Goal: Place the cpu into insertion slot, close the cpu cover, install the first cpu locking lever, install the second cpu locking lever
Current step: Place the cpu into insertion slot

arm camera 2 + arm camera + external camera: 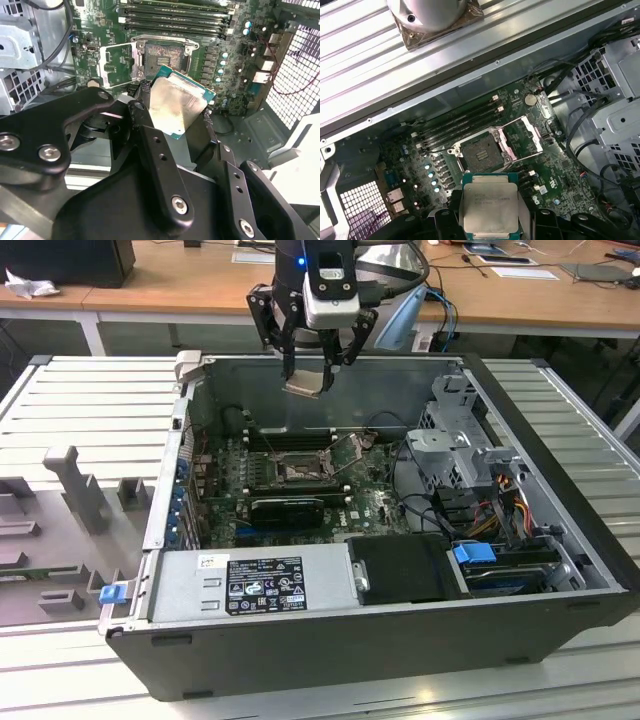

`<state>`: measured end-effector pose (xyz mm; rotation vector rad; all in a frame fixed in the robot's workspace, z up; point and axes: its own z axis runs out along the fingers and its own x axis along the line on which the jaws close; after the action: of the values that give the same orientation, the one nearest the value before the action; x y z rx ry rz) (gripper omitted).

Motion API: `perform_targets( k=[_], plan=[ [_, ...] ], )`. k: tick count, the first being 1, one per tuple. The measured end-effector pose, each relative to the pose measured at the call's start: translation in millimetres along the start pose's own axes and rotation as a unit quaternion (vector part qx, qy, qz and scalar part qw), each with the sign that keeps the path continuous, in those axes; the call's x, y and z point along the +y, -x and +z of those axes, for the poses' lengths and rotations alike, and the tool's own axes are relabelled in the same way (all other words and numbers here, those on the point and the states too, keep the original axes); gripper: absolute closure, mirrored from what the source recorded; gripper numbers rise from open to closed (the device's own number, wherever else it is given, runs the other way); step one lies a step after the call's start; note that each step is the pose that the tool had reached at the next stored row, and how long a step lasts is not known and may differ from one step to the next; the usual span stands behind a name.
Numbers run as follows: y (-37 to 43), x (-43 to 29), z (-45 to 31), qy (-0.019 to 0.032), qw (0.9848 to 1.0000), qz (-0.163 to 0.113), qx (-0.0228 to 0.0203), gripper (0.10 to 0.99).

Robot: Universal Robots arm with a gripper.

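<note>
My gripper [309, 372] hangs above the open computer case, shut on the cpu [305, 384]. The cpu is a flat square chip with a silver face and a green edge, and it sits tilted between the black fingers in the second wrist view [176, 104] [490, 206]. Below it on the green board lies the insertion slot [298, 472] [163, 57] [480, 152], a dark square socket with a metal rim and nothing in it. The cpu cover [116, 62] [522, 137] is a thin silvery frame, swung open and standing beside the socket. The cpu is well above the slot and apart from it.
Long black memory sticks [288, 438] lie just behind the socket. A grey power supply [250, 585] fills the case's front. A metal drive cage [460, 445] and loose cables [505, 505] are at the exterior view's right. Grey fixtures [75, 490] stand outside the case on the ribbed table.
</note>
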<state>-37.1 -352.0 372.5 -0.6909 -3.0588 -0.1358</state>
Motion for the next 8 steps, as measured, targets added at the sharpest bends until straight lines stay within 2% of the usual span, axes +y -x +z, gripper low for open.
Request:
perform_targets(
  k=[8],
  plan=[
    [0.0,0.0,0.2,0.0008,0.9994,0.036,-0.003,0.557]
  ],
)
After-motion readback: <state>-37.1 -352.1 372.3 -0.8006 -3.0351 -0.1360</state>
